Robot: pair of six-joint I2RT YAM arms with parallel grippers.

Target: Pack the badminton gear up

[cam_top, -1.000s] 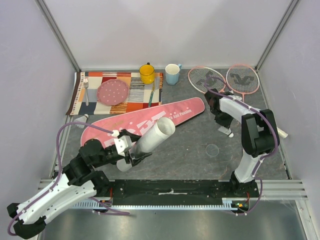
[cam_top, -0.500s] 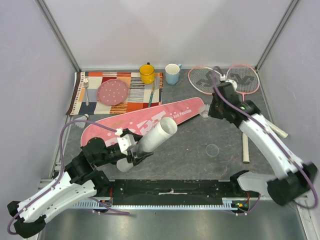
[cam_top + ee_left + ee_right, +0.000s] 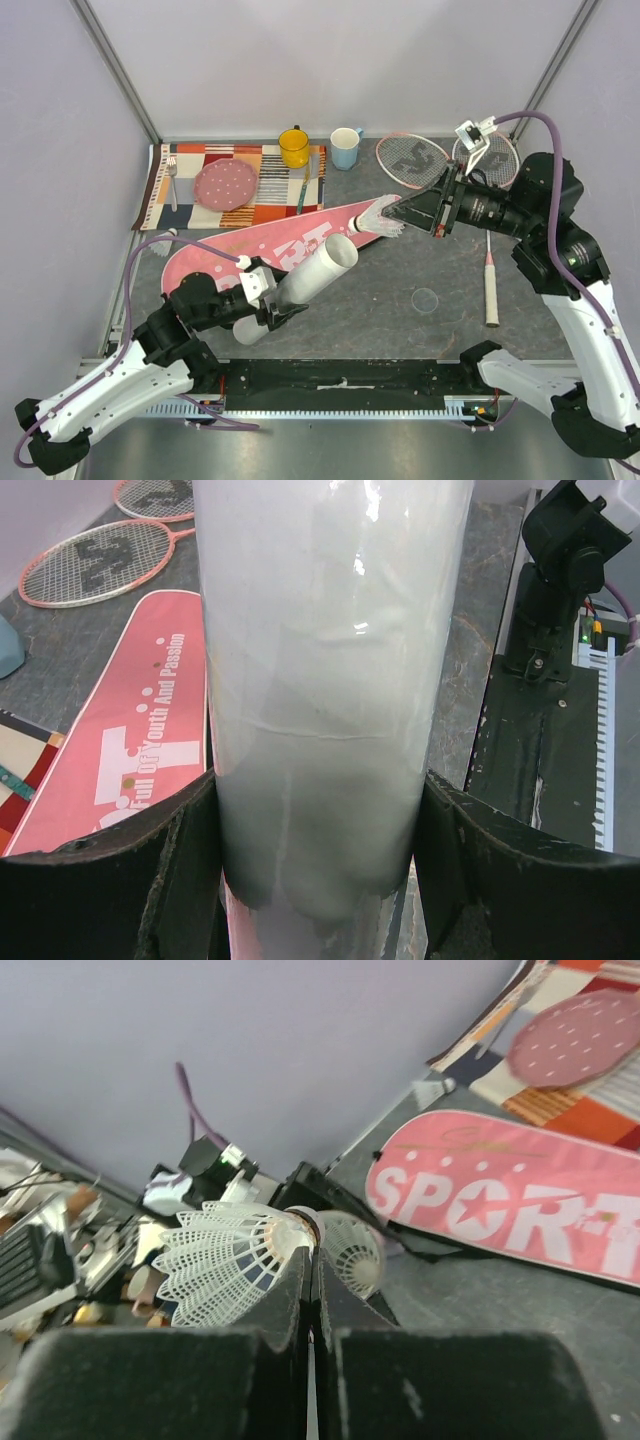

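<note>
Your left gripper point(image 3: 268, 308) is clenched around the tube point(image 3: 312, 270), close to its shut end. In the left wrist view you see its 2 fingers point(image 3: 150, 875) pressing on both sides of the tube. The tube is tilted over the near edge of the bag point(image 3: 230, 250), about at the bag's middle. Its open mouth is raised and points toward the bag's right end.

Your right gripper point(image 3: 402, 213) is grasping a shuttlecock point(image 3: 380, 215). The jaws are closed on the cork end, and the feather skirt points away from the fingers, toward the tube. This shuttlecock hangs in the air high above the right end of the bag. In the right wrist view the round mouth of the tube shows right behind it, a little blurred.

The other shuttlecock point(image 3: 167, 238) lies on the table point(image 3: 380, 320) just beside the left end of the bag. The 2 rackets point(image 3: 413, 157) lie beyond the right end of the bag, heads side by side. 1 white handle point(image 3: 491, 290) runs toward you, well apart from the bag.

Behind the bag lies the placemat point(image 3: 280, 205) with the plate point(image 3: 225, 184) on it. The yellow mug point(image 3: 294, 147) and the blue mug point(image 3: 345, 148) stand at its far right corner.
</note>
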